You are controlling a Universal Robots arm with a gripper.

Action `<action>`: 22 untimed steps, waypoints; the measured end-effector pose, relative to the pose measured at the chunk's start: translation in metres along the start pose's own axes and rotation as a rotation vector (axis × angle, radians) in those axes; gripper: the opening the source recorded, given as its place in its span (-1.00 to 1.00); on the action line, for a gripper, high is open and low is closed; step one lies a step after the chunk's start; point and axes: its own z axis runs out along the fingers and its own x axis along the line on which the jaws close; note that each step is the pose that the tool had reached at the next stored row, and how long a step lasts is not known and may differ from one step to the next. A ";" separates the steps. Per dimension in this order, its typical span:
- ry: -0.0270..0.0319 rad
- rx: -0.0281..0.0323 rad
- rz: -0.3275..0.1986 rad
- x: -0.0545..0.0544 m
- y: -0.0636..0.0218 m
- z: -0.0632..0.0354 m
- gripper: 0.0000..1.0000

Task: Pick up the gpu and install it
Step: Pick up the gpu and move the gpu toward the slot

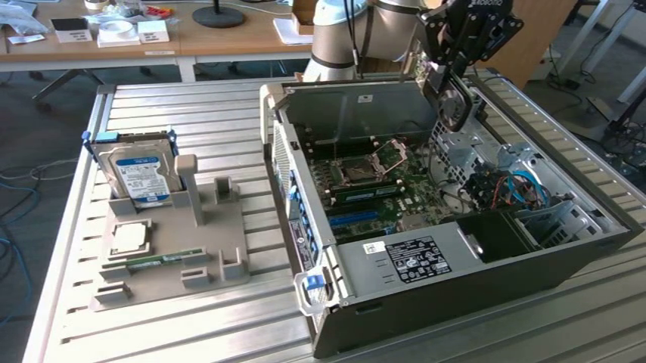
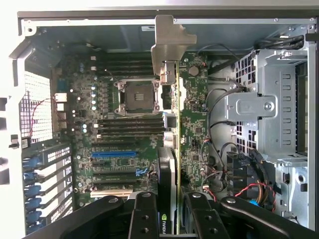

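The gpu hangs on edge above the open computer case, near the case's far wall, with my gripper shut on its top edge. In the wrist view the gpu appears edge-on, black shroud on one side and board on the other. Its silver end bracket points away from the camera. The black fingers clamp the card from both sides. Beneath it lies the motherboard with its empty CPU socket and a blue slot.
A grey parts holder at the exterior view's left carries a blue-labelled hard drive and a green memory stick. Inside the case, a metal drive cage and loose cables sit beside the motherboard. A wooden desk stands behind.
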 end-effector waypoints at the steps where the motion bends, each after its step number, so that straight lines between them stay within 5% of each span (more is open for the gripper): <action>1: 0.0000 0.0000 0.000 -0.001 0.0001 0.0000 -0.47; 22: 0.0000 0.0000 0.000 -0.015 0.0009 0.0007 -0.47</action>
